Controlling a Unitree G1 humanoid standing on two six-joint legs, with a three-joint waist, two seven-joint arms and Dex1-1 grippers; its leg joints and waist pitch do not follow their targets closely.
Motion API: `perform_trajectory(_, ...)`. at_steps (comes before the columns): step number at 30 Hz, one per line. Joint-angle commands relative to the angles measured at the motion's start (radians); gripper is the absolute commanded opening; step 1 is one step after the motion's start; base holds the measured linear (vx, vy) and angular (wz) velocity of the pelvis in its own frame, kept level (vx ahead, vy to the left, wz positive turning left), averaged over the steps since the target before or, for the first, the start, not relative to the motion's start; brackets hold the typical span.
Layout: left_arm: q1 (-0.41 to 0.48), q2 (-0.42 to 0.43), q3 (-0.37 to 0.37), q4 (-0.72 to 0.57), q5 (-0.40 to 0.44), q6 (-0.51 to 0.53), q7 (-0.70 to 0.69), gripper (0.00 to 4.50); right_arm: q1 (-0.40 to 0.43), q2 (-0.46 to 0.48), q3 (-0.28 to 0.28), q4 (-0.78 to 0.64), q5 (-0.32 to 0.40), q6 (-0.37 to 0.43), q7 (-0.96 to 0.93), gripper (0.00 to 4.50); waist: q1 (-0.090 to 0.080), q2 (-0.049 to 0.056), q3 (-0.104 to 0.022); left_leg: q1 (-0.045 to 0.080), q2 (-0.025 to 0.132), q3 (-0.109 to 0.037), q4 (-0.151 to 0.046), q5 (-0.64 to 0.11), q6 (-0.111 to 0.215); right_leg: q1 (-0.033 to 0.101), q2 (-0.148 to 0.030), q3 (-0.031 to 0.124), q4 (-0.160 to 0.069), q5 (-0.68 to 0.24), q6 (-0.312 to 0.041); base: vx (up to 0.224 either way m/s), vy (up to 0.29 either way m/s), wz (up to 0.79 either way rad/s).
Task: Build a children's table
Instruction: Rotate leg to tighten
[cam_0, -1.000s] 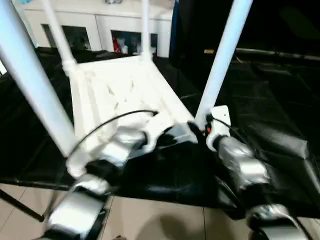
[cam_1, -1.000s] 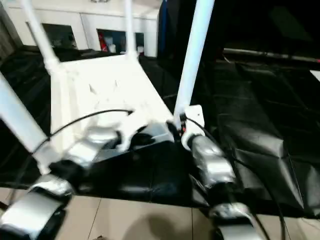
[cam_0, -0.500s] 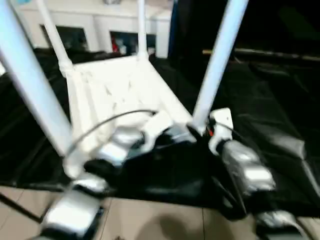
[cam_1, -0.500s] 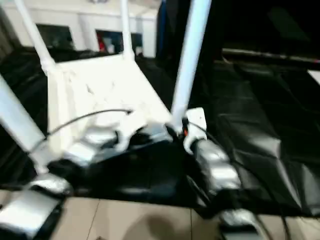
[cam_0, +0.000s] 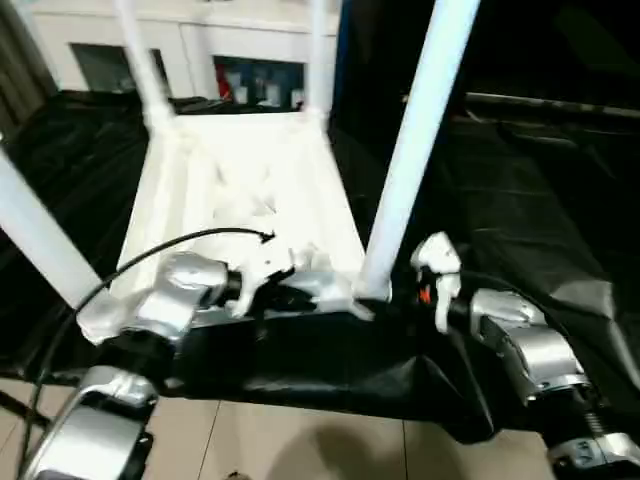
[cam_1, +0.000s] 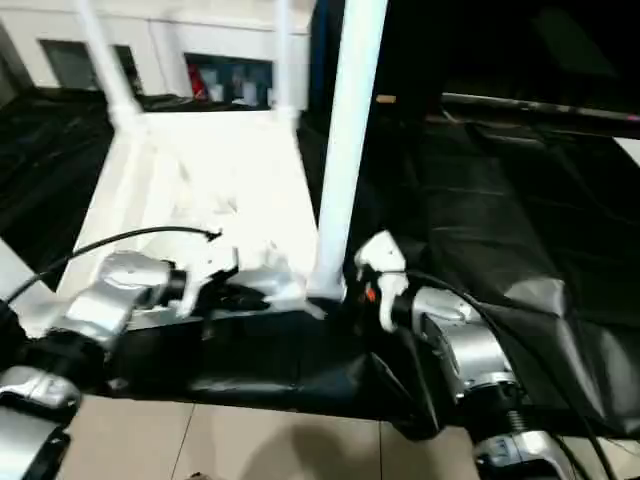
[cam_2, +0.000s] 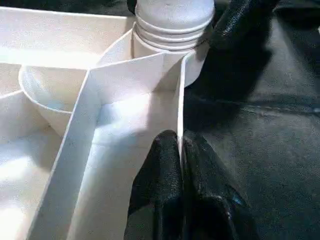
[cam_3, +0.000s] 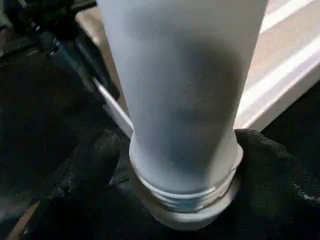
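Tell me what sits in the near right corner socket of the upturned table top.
A white leg stands upright in it, the right gripper clamped around its base. The socket's inside is hidden by the leg's ringed end.

The table top (cam_0: 245, 190) lies underside up, legs (cam_0: 415, 150) upright, apparently before a cabinet (cam_0: 200, 45).

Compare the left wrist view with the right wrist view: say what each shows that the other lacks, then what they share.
Left wrist view alone: the left gripper shut on the thin side wall of the table top, with the ribbed underside and a curved rib beside the corner socket.

Right wrist view alone: the right gripper with a black finger on each side of the leg, close against its ringed base.

Both: that same near-right leg standing in its corner socket, and the black cloth under the table.
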Motion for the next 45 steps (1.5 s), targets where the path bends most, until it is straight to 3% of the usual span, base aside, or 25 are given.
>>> perform_trajectory(1, 0.022, -0.015, 0.002, -0.016, -0.058, 0.011, -0.025, 0.0, -0.004, -0.001, 0.023, 0.009, -0.03, -0.012, 0.011, 3.5, 0.004, -0.015, -0.056, 0.015, 0.048, -0.016, -0.056, -0.119, 0.084, 0.039, -0.072, 0.039, -0.058, -0.046, -0.254, 0.0, 0.0, 0.0)
perform_trajectory(4, 0.028, -0.011, 0.003, -0.031, -0.062, 0.024, -0.031, 0.0, -0.007, 0.004, 0.022, 0.012, -0.028, -0.012, 0.009, 3.33, 0.004, -0.017, -0.056, 0.016, 0.048, -0.017, -0.057, -0.125, 0.069, 0.039, -0.071, 0.04, -0.058, -0.062, -0.247, 0.0, 0.0, 0.0)
perform_trajectory(8, 0.033, -0.007, 0.007, -0.047, -0.063, 0.038, -0.039, 0.0, -0.009, 0.008, 0.02, 0.008, -0.012, -0.009, 0.017, 2.93, 0.003, -0.018, -0.057, 0.015, 0.047, -0.016, -0.056, -0.114, 0.073, 0.04, -0.07, 0.04, -0.055, -0.035, -0.251, 0.0, 0.0, 0.0)
perform_trajectory(17, 0.031, -0.021, 0.006, -0.05, -0.057, 0.048, -0.018, 0.0, 0.009, 0.026, 0.013, 0.016, -0.014, -0.016, -0.001, 2.77, 0.004, -0.018, -0.058, 0.015, 0.045, -0.016, -0.053, -0.102, 0.081, 0.041, -0.069, 0.04, -0.053, -0.021, -0.254, 0.0, 0.0, 0.0)
perform_trajectory(21, 0.005, -0.067, 0.005, 0.008, -0.015, 0.029, 0.099, 0.0, 0.009, 0.067, -0.012, 0.055, -0.034, -0.019, -0.112, 2.76, 0.0, -0.018, -0.054, 0.019, 0.045, -0.016, -0.056, -0.14, 0.062, 0.035, -0.07, 0.041, -0.062, -0.08, -0.249, 0.0, 0.0, 0.0)
perform_trajectory(26, -0.037, -0.166, -0.006, 0.082, 0.035, 0.035, 0.277, 0.0, -0.005, 0.179, -0.072, 0.115, -0.059, 0.014, -0.373, 2.76, -0.006, -0.017, -0.047, 0.024, 0.043, -0.023, -0.066, -0.236, 0.001, 0.032, -0.075, 0.044, -0.085, -0.285, -0.193, 0.0, 0.0, 0.0)
perform_trajectory(30, -0.06, -0.232, -0.023, 0.12, 0.07, 0.046, 0.377, 0.0, -0.026, 0.256, -0.11, 0.154, -0.071, 0.028, -0.539, 2.75, -0.011, -0.016, -0.048, 0.026, 0.043, -0.028, -0.071, -0.258, -0.016, 0.03, -0.074, 0.044, -0.089, -0.329, -0.167, 0.0, 0.0, 0.0)
perform_trajectory(33, -0.091, -0.297, -0.027, 0.171, 0.102, 0.053, 0.486, 0.0, -0.06, 0.324, -0.126, 0.201, -0.101, 0.003, -0.681, 2.75, -0.017, -0.007, -0.048, 0.028, 0.042, -0.026, -0.072, -0.266, -0.021, 0.026, -0.072, 0.046, -0.092, -0.301, -0.17, 0.0, 0.0, 0.0)
perform_trajectory(34, -0.094, -0.305, -0.029, 0.176, 0.107, 0.052, 0.497, 0.0, -0.064, 0.334, -0.122, 0.202, -0.109, -0.013, -0.692, 2.75, -0.019, -0.012, -0.049, 0.026, 0.04, -0.027, -0.071, -0.267, -0.02, 0.029, -0.072, 0.045, -0.092, -0.294, -0.172, 0.0, 0.0, 0.0)
perform_trajectory(40, -0.095, -0.296, -0.028, 0.178, 0.105, 0.019, 0.472, 0.0, -0.058, 0.327, -0.105, 0.156, -0.099, -0.075, -0.609, 2.75, -0.014, -0.01, -0.054, 0.02, 0.039, -0.023, -0.065, -0.21, 0.026, 0.036, -0.071, 0.046, -0.084, -0.19, -0.183, 0.0, 0.0, 0.0)
perform_trajectory(42, -0.09, -0.275, -0.021, 0.174, 0.097, -0.01, 0.433, 0.0, -0.047, 0.304, -0.108, 0.12, -0.064, -0.079, -0.523, 3.31, -0.012, -0.012, -0.055, 0.017, 0.039, -0.023, -0.065, -0.196, 0.037, 0.04, -0.071, 0.045, -0.081, -0.171, -0.188, 0.0, 0.0, 0.0)
perform_trajectory(45, -0.074, -0.241, -0.017, 0.155, 0.079, -0.042, 0.364, 0.0, -0.025, 0.241, -0.079, 0.069, -0.034, -0.071, -0.388, 3.48, -0.005, -0.012, -0.056, 0.014, 0.04, -0.023, -0.062, -0.174, 0.064, 0.044, -0.071, 0.044, -0.077, -0.123, -0.193, 0.0, 0.0, 0.0)
